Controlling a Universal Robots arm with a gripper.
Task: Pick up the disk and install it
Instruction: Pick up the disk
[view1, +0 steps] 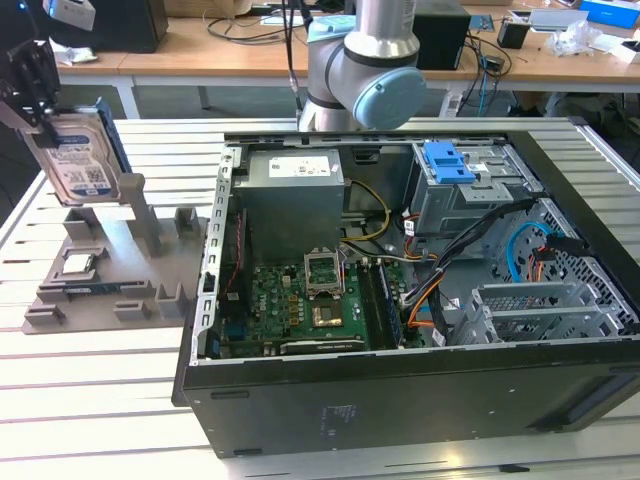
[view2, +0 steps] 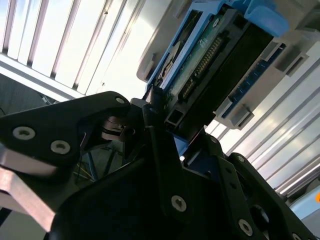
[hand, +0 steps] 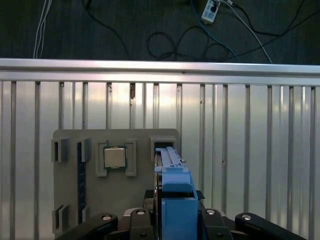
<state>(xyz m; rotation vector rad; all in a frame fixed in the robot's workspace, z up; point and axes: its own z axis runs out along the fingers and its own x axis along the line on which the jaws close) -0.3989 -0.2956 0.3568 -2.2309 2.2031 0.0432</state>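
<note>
The claw is closed on the upper edge of the disk, which is held upright and slightly tilted above the grey holder on the desk, at the exterior view's left, well apart from the open computer case. The disk is judged rigid, fairly heavy for its size and sensitive to shock; its metal faces are likely slippery. A hold is best taken across the blue caddy rails, clear of the exposed connector.

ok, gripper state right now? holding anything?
The gripper is closed, holding the disk by its upper end.
</note>
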